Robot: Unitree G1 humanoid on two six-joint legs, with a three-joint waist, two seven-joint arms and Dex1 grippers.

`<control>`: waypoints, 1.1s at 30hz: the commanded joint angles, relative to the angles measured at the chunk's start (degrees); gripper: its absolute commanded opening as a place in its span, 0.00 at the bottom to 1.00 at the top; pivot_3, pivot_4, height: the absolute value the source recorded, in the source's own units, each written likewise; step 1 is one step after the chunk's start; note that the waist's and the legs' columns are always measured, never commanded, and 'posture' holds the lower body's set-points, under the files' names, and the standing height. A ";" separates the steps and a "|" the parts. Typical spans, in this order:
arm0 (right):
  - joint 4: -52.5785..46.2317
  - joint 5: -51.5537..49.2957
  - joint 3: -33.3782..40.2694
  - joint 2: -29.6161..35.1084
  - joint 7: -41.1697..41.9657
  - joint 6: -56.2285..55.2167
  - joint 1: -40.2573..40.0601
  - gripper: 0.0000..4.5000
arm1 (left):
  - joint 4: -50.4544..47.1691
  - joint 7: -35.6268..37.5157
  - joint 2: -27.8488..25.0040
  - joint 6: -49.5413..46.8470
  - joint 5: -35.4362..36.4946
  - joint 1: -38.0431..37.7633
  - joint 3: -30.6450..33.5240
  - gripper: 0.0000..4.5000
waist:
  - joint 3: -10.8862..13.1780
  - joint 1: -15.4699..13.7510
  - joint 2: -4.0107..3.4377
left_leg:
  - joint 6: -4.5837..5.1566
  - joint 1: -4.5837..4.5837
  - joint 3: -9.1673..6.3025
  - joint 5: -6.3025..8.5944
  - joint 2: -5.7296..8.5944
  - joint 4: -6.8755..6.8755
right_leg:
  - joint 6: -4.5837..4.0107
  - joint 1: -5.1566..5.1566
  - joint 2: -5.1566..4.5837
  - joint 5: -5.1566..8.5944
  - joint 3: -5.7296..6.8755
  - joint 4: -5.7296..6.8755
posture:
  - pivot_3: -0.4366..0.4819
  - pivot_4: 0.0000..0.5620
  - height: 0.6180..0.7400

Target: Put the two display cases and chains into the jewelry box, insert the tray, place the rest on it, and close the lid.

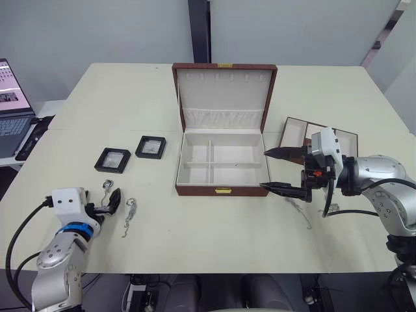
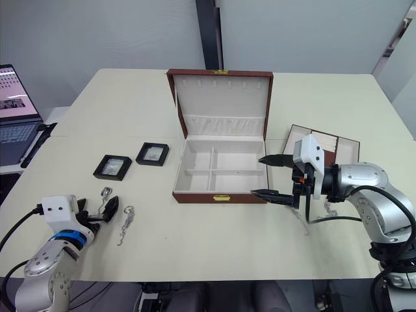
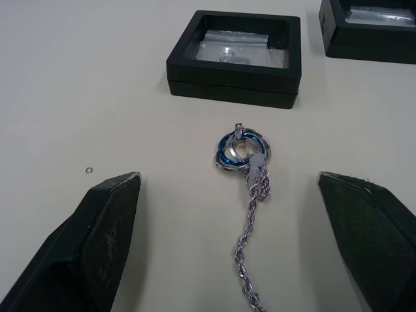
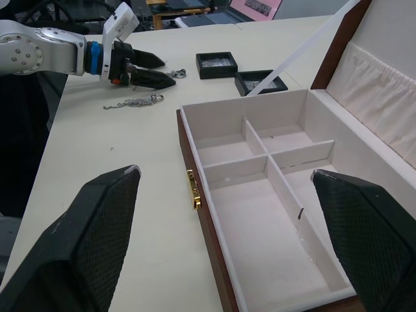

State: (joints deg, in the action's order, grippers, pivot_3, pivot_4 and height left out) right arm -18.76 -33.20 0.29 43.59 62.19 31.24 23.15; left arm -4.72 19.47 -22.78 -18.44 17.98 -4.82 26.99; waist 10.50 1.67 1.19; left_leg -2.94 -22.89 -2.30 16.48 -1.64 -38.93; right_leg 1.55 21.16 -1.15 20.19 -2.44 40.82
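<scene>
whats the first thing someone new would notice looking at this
The open jewelry box in the middle of the table, lid up and its cream compartments empty. Next, the right gripper, open beside the box's front right corner, with the tray lying behind it. On the robot's left, the open left gripper straddles a chain with a blue ring pendant, two black display cases just beyond it.

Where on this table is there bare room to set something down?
Bare table runs behind the two display cases, left of the jewelry box. The front strip between the chains and right claw is free too. Crowded: around the left claw, and between box and tray.
</scene>
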 commanded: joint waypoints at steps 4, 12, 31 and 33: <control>-1.01 -0.37 0.70 -0.35 -0.27 -0.77 0.05 1.00 | 1.87 -0.41 -0.73 0.49 -1.02 0.46 -0.94 0.87 | -0.01 0.00 -0.01 | 0.00 0.00 0.00 0.00 0.00 0.00 | 0.00 -0.01 0.00 0.00 0.00 0.00 | 0.48 0.27 1.00; -0.41 -0.08 1.07 -0.27 0.09 -1.02 -0.13 1.00 | 2.92 -0.44 -0.95 1.17 -1.01 0.25 -1.33 0.32 | -0.01 0.15 -0.02 | 0.00 0.04 0.02 0.00 -0.02 0.00 | 0.00 0.00 0.01 0.00 -0.01 0.01 | 0.48 0.27 1.00; 0.42 -2.47 3.65 0.45 0.28 0.23 1.43 1.00 | -4.18 2.42 -2.27 1.82 4.72 -2.27 1.89 0.00 | -0.01 0.08 -0.02 | 0.00 0.01 0.02 0.00 -0.03 0.01 | 0.00 0.02 0.01 0.00 -0.03 0.00 | 0.48 0.27 1.00; 0.35 -3.61 5.27 1.29 0.35 1.07 1.43 1.00 | -7.04 3.36 -3.65 0.26 6.03 -2.77 2.22 0.00 | -0.01 0.02 -0.01 | 0.00 -0.01 -0.03 0.00 -0.02 0.01 | 0.00 0.01 0.01 0.00 -0.03 -0.01 | 0.48 0.27 1.00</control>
State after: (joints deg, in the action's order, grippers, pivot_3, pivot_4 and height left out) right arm -17.54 -35.13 2.37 43.77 62.43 31.93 23.58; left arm -7.36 21.98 -24.63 -17.76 22.53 -7.51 27.31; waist 10.50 1.69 1.18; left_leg -2.95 -22.92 -2.34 16.48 -1.67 -38.92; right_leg 1.55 21.17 -1.14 20.20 -2.47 40.81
